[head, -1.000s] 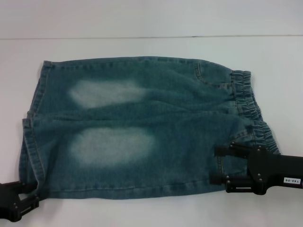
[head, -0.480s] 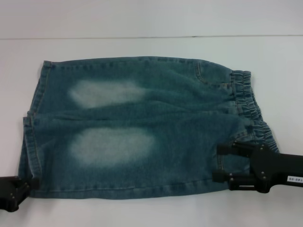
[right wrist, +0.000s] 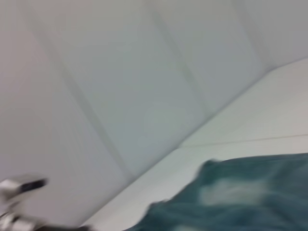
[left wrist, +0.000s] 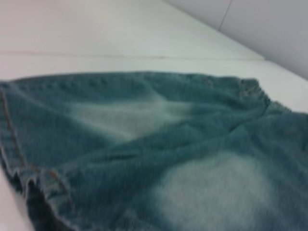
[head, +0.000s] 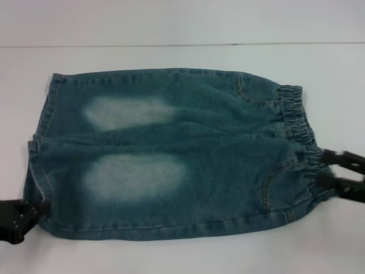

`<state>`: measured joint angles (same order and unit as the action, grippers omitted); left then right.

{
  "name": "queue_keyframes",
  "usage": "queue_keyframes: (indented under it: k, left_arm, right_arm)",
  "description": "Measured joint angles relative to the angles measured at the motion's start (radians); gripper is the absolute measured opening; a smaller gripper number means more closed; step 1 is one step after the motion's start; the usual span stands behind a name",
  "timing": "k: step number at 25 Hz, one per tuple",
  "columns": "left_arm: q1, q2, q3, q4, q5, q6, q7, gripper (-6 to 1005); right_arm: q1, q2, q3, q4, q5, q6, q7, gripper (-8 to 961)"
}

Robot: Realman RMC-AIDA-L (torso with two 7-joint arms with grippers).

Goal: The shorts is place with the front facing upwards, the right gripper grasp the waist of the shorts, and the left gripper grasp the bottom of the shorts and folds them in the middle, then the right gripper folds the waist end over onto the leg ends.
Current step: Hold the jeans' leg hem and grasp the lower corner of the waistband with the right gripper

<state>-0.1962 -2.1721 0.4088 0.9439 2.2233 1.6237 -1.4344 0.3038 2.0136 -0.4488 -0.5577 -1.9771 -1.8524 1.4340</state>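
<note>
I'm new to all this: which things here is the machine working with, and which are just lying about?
Part of the job:
- the shorts, spread flat
- the waist
- the leg ends
- the right gripper, open at the waist
- the left gripper by the near hem

Just there:
- the white table

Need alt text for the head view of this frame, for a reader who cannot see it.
Blue-green denim shorts lie flat on a white table, waist to the right and leg hems to the left. The right gripper sits open at the waist's near corner, and the left gripper is at the near hem corner.
</note>
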Motion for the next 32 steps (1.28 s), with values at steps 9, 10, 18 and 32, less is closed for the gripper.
queue_keyframes:
  k: [9,10,18,32]
  left_arm:
    - [-0.011,0.0,0.003,0.002,-0.026,0.014,0.002,40]
    - [-0.012,0.0,0.004,0.0,-0.026,0.012,0.004,40]
    - [-0.012,0.0,0.012,-0.011,-0.026,0.004,0.007,40]
    - [-0.016,0.0,0.011,-0.014,-0.025,0.004,0.009,40]
  right_arm:
    - [-0.099,-0.012,0.098,0.0,-0.006,0.162,-0.004,912]
    - [-0.101,-0.008,0.099,0.0,-0.006,0.183,-0.004,912]
    - [-0.074,0.014,0.086,0.003,-0.05,0.283,-0.005,912]
    - [-0.038,0.03,0.022,0.004,-0.088,0.377,0.003,911]
